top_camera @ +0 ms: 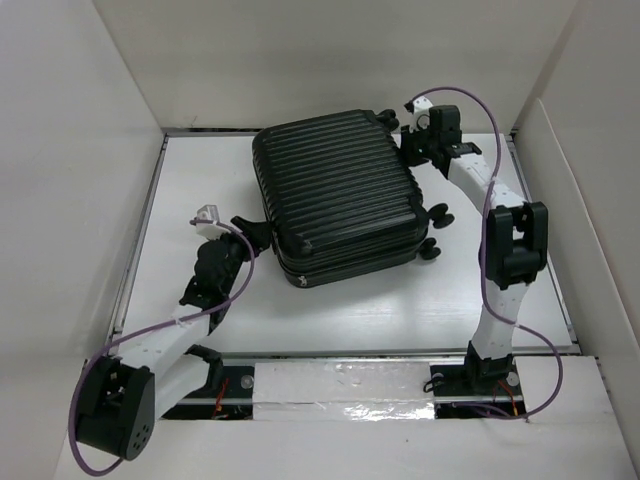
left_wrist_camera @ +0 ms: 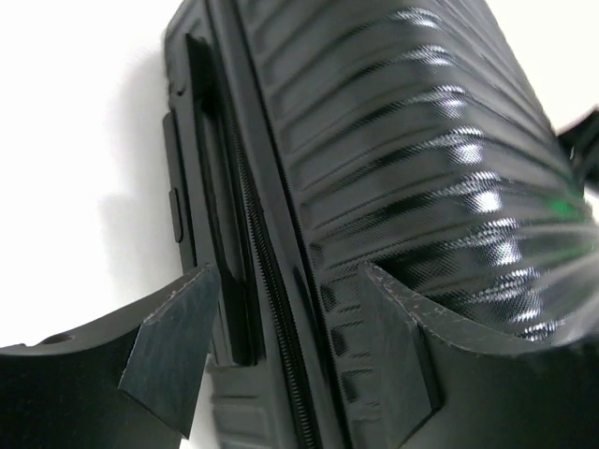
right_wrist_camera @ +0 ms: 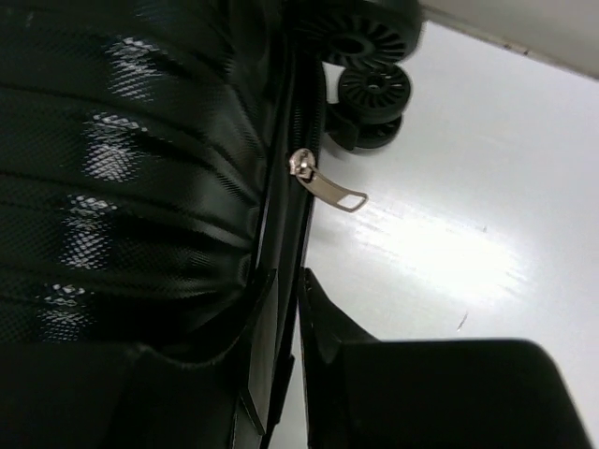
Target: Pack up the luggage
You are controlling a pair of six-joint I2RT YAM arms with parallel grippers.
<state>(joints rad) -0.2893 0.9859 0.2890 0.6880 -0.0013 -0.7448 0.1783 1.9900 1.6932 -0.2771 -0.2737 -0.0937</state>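
Closed hard-shell suitcase [top_camera: 340, 195] lying flat on the white table [top_camera: 190, 190], ribbed shell facing up. It sits toward the far middle of the surface and is turned slightly askew. Its caster wheels [top_camera: 437, 216] project from the right-hand end. The left gripper [top_camera: 258, 234] meets the near-left side of the case. In the left wrist view this gripper [left_wrist_camera: 290, 276] stands with jaws spread wide, one finger [left_wrist_camera: 173, 360] on the table side and the other [left_wrist_camera: 402, 346] over the glossy ribs. The zipper line [left_wrist_camera: 271, 262] runs up between them, and no firm contact with the shell can be made out. The right gripper [top_camera: 412, 140] reaches to the far-right corner of the case. In the right wrist view its fingertips [right_wrist_camera: 314, 309] stand close together at the seam where the two shells join. Whether the right gripper [right_wrist_camera: 285, 276] actually pinches the rim there cannot be told. Just beyond the fingers a silver zipper pull [right_wrist_camera: 329, 187] hangs off the seam toward the table. Farther along lie black spoked casters [right_wrist_camera: 374, 89]. The suitcase [right_wrist_camera: 131, 187] fills the left half of that view.
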